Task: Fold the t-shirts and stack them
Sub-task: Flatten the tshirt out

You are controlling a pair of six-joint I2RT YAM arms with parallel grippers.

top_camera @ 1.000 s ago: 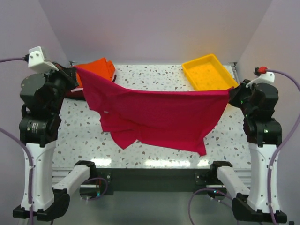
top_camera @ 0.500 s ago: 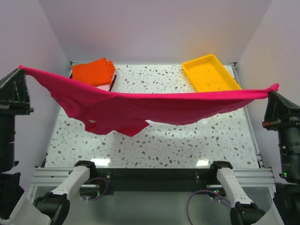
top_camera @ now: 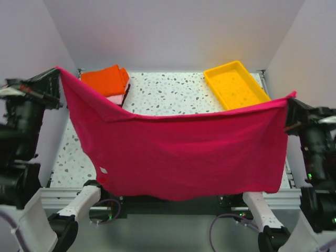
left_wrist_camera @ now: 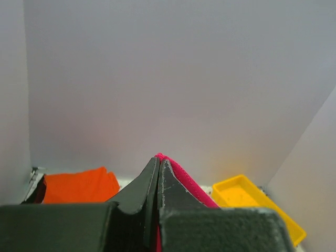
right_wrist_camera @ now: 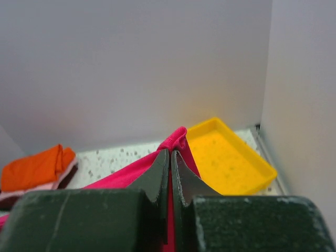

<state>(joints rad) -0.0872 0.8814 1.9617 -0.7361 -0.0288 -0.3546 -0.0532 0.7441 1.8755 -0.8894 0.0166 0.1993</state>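
Tabletop (top_camera: 173,89), speckled white, runs from the arms' bases to the back wall. The overhead camera sees only its far half, because the crimson t-shirt (top_camera: 184,152) hangs in the air in front of the rest. The shirt is spread wide between the two arms. Its upper edge sags in the middle, and its lower edge drops past the table's near rail.

The yellow tray (top_camera: 236,86) lies at the far right corner. At the far left corner sits the folded stack, with the orange t-shirt (top_camera: 105,81) on top and the pale pink t-shirt (top_camera: 115,98) showing beneath it. From above the bottom layer is barely a dark sliver. The right wrist camera looks at the stack from the side and shows the dark maroon t-shirt (right_wrist_camera: 9,202) under the other two.

The left gripper (top_camera: 54,80) is clamped on the crimson shirt's upper left corner, and the right gripper (top_camera: 290,107) is clamped on its upper right corner. The overhead view shows the whole sheet and both pinches. Each wrist camera shows the pinch but little of the sheet. In those views the fingers of the left gripper (left_wrist_camera: 159,164) and of the right gripper (right_wrist_camera: 169,155) are pressed together, with crimson cloth rising between their tips and its edge stretching away to the side.

The small white neck label (top_camera: 103,170) appears only from above, low on the hanging shirt's left side.
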